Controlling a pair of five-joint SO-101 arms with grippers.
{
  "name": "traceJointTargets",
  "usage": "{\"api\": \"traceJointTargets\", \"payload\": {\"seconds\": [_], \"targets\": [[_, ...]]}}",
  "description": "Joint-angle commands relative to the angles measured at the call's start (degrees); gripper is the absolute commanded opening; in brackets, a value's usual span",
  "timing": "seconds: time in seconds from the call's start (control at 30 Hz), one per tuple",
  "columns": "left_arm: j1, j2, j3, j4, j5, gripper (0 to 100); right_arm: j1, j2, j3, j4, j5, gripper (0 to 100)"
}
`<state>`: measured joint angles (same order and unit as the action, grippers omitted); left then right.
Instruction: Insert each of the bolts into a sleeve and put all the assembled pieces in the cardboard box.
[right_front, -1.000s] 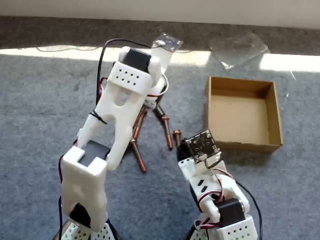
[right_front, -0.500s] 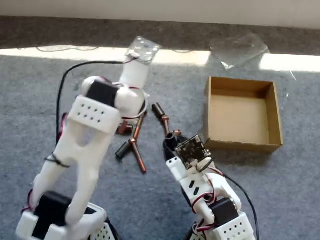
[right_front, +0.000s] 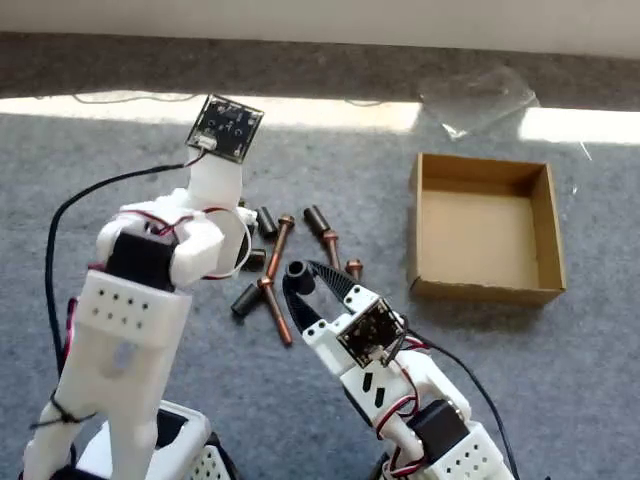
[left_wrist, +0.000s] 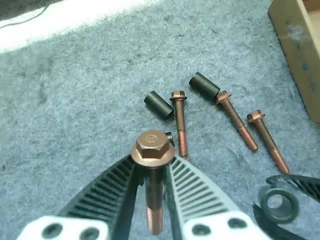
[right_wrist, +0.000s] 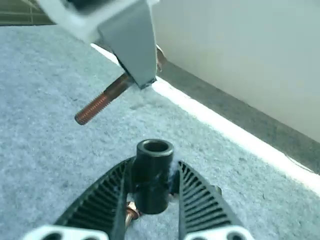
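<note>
While the left gripper (left_wrist: 152, 161) clamps a copper bolt (left_wrist: 154, 192) just under its hex head, the right gripper (right_wrist: 153, 169) pinches a black sleeve (right_wrist: 151, 180), bore open, above the middle of the carpet (right_front: 80, 150). The threaded tip hangs near that mouth but off to one side, shank slanted across the sleeve's axis, so lining them up looks like the whole job.

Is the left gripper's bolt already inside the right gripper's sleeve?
No: the bolt hangs apart from the sleeve, whose bore shows open.
</note>
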<state>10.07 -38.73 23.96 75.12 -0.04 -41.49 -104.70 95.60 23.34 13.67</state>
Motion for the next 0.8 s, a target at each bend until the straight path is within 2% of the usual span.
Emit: {"api": "traceJointTargets", "payload": {"seconds": [0.0, 0.2, 0.37, 0.57, 0.77], "targets": [[-0.75, -8.75, 1.89, -2.73, -0.35, 0, -0.48, -0.48, 1.36, -4.62, -0.35, 0.4], [-0.75, -14.64, 12.35, -14.68, -0.35, 0, -0.57, -0.48, 1.36, -7.34, -0.79, 0.4], [-0.75, -18.68, 18.77, -22.86, -0.35, 0, 1.36, -0.48, 1.27, -6.29, -10.64, 0.4], [-0.75, -23.96, 23.08, -29.1, -0.35, 0, 4.7, -0.48, 1.27, -3.74, -11.16, 0.4], [-0.4, -25.27, 23.25, -34.29, -0.26, 0, 4.88, -0.48, 1.36, -2.68, -11.25, 0.4]]}}
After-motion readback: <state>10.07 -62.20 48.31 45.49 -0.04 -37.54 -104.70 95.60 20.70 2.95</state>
